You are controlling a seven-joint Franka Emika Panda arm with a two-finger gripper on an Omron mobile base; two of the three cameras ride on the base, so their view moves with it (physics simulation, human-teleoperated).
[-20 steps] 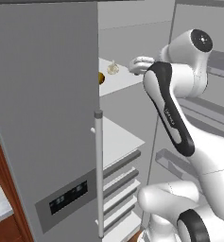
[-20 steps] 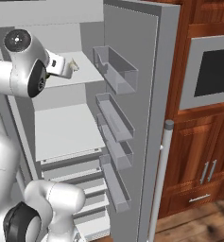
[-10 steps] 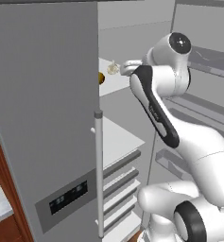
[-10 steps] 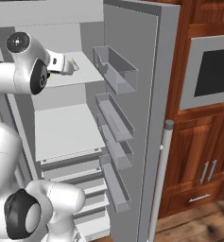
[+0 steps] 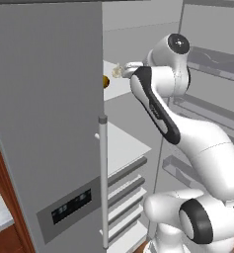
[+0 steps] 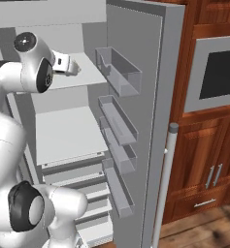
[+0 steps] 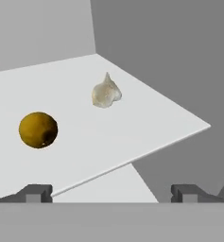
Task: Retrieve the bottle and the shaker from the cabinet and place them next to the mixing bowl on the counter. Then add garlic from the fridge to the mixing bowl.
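Observation:
A pale garlic bulb [image 7: 105, 92] lies on the white upper fridge shelf [image 7: 151, 116]. In the left base view the garlic [image 5: 116, 72] sits just off the tip of my gripper [image 5: 124, 69]. In the hand view my gripper [image 7: 112, 194] is open, its two dark fingertips [image 7: 37, 193] wide apart and short of the shelf's front edge, with nothing between them. The right base view has the gripper [image 6: 74, 68] reaching over the same shelf [image 6: 94, 75]. The bottle, the shaker and the mixing bowl are out of view.
A round yellow-brown fruit [image 7: 38, 130] rests on the shelf left of the garlic, also seen as the fruit [image 5: 105, 81] by the closed left door [image 5: 49, 123]. The open right door [image 6: 136, 126] carries several bins. A lower shelf [image 6: 63, 133] and drawers lie below.
My arm has swung left, carrying the hand closer to the garlic on the upper shelf. The jaws have stayed open.

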